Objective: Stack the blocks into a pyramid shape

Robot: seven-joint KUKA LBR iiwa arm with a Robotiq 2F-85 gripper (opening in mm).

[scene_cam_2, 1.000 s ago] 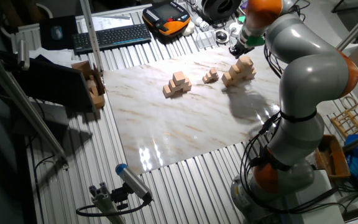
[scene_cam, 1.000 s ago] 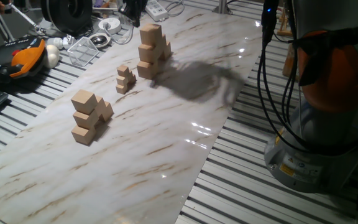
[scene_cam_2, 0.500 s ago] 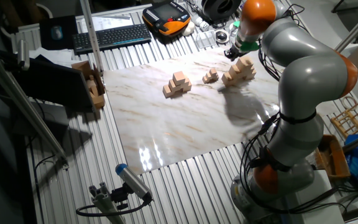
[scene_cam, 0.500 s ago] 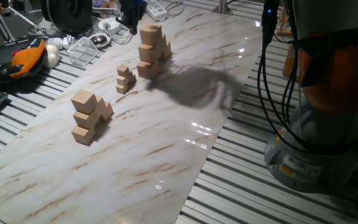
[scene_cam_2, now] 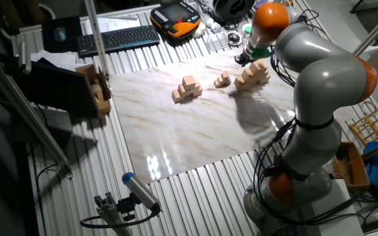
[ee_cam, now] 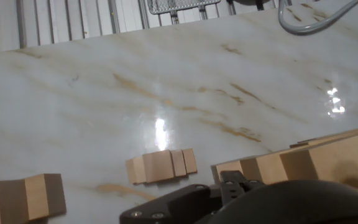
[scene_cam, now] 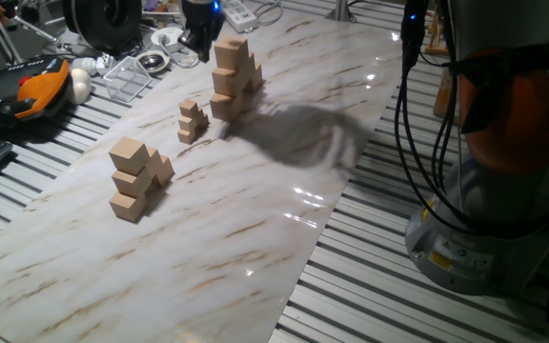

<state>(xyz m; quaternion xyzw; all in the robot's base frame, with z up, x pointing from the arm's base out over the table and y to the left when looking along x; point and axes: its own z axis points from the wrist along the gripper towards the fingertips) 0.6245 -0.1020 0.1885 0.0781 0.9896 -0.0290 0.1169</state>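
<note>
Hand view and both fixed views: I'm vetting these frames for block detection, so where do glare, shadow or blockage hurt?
Hand view: a bright glare streak on the marble sheet, and the dark gripper blocks the bottom edge. One fixed view: a broad arm shadow beside the tall stack, with small glints. The other fixed view: glare near the sheet's front edge.

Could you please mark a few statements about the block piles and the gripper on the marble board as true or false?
1. Three separate piles of tan cubes stand on the marble board. True.
2. The small-cube pile sits between the two larger piles. True.
3. The gripper hangs over the near pile. False: it is beside the tall far pile.
4. All blocks lie flat in a single layer. False: each pile is stacked in steps.
5. An orange-and-black handheld device lies off the board. True.
</note>
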